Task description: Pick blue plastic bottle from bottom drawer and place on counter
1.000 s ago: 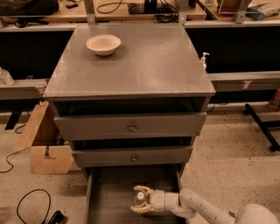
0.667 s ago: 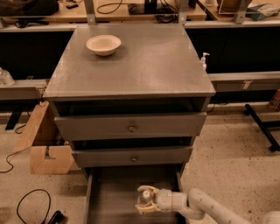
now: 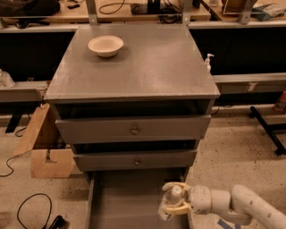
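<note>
My gripper (image 3: pixel 170 199) is over the right side of the open bottom drawer (image 3: pixel 120 201), close to its right wall. Its cream fingers (image 3: pixel 175 185) are closed around the blue plastic bottle (image 3: pixel 175 193). The bottle's white cap points towards the camera and most of its body is hidden by the fingers. The white arm reaches in from the lower right. The grey speckled counter (image 3: pixel 143 67) lies above, over two shut drawers with round knobs.
A cream bowl (image 3: pixel 105 45) sits at the counter's back left. A small white pump bottle (image 3: pixel 208 61) stands behind its right edge. A cardboard box (image 3: pixel 47 150) and a black cable (image 3: pixel 31 212) lie on the floor to the left. A wooden workbench (image 3: pixel 134 11) runs behind.
My gripper has moved up and a little to the right with the bottle in it, from the middle of the drawer floor towards the right wall.
</note>
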You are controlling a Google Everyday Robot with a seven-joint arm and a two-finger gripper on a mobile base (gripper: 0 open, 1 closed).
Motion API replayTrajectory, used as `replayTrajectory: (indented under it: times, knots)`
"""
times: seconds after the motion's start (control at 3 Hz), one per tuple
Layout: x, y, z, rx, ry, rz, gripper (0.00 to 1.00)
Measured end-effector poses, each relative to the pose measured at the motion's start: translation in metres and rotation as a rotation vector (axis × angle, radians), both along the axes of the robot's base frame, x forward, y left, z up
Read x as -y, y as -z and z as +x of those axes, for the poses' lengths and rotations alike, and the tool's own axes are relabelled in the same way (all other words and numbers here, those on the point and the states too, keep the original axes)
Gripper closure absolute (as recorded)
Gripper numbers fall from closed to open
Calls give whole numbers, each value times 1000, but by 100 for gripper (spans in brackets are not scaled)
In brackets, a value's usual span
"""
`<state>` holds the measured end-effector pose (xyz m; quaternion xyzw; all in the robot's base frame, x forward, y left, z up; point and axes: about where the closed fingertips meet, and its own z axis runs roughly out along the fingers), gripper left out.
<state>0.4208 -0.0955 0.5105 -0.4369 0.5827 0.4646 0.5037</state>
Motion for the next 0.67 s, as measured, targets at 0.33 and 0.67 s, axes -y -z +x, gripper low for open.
replayTrajectory:
  times: [0.33,0.67]
  knots:
    - [29,-97,5,19,29,-18,100]
    - [57,-187,22,54,78,-50,100]
